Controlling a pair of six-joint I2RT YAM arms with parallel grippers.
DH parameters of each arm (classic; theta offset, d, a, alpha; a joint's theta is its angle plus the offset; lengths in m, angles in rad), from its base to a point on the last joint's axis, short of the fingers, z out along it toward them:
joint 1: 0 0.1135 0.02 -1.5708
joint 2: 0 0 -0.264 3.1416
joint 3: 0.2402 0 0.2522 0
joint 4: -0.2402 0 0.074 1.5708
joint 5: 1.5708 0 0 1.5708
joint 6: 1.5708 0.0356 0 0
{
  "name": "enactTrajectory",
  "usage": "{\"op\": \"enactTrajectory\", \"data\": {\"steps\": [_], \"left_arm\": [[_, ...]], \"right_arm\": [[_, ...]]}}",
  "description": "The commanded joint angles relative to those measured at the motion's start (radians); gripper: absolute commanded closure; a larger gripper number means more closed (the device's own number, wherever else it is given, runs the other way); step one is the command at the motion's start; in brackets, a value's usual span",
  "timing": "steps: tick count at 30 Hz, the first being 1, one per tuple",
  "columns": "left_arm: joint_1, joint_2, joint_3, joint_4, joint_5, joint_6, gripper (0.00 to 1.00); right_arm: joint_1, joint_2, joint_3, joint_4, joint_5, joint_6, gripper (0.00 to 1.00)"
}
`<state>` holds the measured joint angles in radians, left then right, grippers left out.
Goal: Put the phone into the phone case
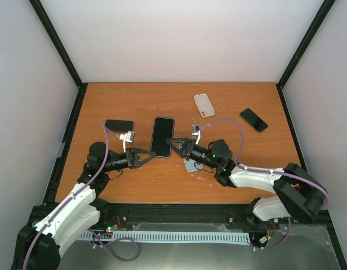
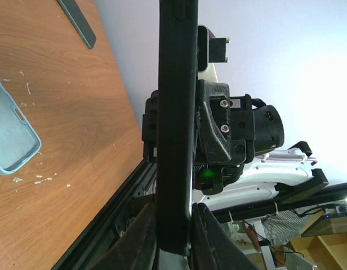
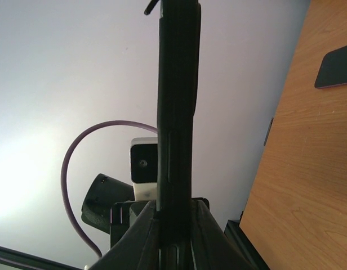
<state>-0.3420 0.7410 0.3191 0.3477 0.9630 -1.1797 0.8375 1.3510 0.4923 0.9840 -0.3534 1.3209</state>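
A black phone (image 1: 162, 136) hangs above the middle of the table, held from both sides. My left gripper (image 1: 151, 153) is shut on its near-left edge and my right gripper (image 1: 171, 142) on its right edge. Each wrist view shows the phone edge-on, as a dark slab (image 2: 174, 112) (image 3: 176, 112). The left gripper (image 2: 173, 225) and the right gripper (image 3: 174, 219) both press on its faces. A light blue phone case (image 1: 190, 165) (image 2: 10, 135) lies open side up on the table, partly hidden under my right arm.
A pale case (image 1: 204, 105) lies at the back centre. A second black phone (image 1: 253, 120) (image 2: 78, 22) rests at the back right. A flat black item (image 1: 119, 125) (image 3: 334, 67) lies at the left. Black frame posts and white walls surround the table.
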Motion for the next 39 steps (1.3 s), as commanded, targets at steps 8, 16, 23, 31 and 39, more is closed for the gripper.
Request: {"op": "enactTrajectory", "data": {"steps": [8, 16, 23, 31, 39], "left_arm": [[0.005, -0.006, 0.065, -0.160, -0.080, 0.082, 0.90], [0.005, -0.016, 0.058, -0.168, -0.111, 0.091, 0.53], [0.005, 0.014, 0.057, -0.167, -0.105, 0.103, 0.57], [0.005, 0.052, 0.055, -0.166, -0.101, 0.127, 0.85], [0.005, 0.062, 0.098, -0.328, -0.179, 0.201, 1.00]], "right_arm": [[0.003, -0.047, -0.002, -0.056, 0.024, -0.077, 0.89], [0.003, -0.057, 0.000, -0.055, -0.011, -0.066, 0.89], [0.003, -0.049, -0.018, -0.052, -0.009, -0.054, 0.89], [0.003, -0.019, -0.009, -0.047, -0.028, -0.047, 0.88], [0.003, 0.044, -0.012, -0.053, -0.040, -0.035, 0.88]]}}
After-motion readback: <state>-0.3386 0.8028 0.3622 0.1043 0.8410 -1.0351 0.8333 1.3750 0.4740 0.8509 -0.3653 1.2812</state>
